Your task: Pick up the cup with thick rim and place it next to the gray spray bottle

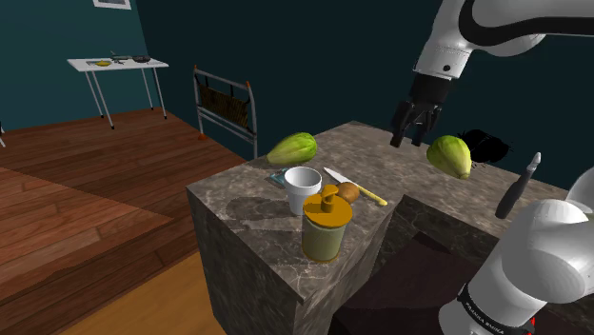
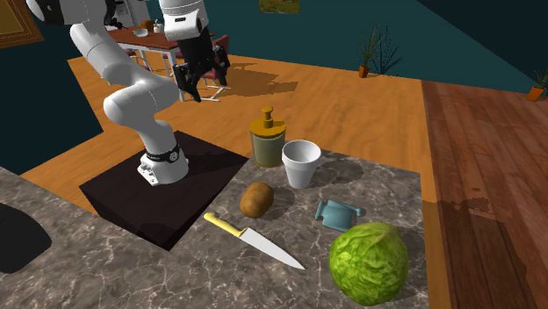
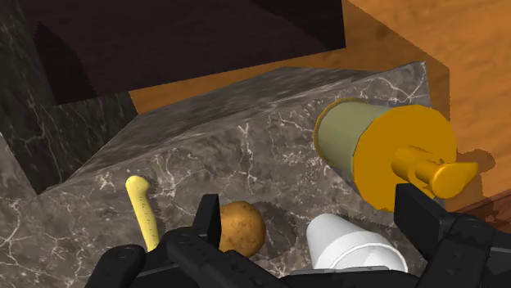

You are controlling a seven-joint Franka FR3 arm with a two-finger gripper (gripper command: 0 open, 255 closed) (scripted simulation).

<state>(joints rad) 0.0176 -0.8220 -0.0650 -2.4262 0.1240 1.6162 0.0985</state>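
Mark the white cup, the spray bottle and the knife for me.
white cup (image 2: 300, 167), second exterior view, on its outer wall.
spray bottle (image 2: 267, 147), second exterior view, on its olive body.
knife (image 2: 274, 247), second exterior view, on its blade.

White rounded arm (image 1: 547, 243), dark joints (image 2: 163, 158), black pincer (image 1: 410, 141).

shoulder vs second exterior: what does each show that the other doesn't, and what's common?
Shoulder view adds a second lettuce and a white table at the far wall. Second exterior view adds a potted plant on the wooden floor. Shared: white cup, olive spray bottle with orange top, potato, yellow-handled knife, small teal object, the lettuce near it, and the open end effector.
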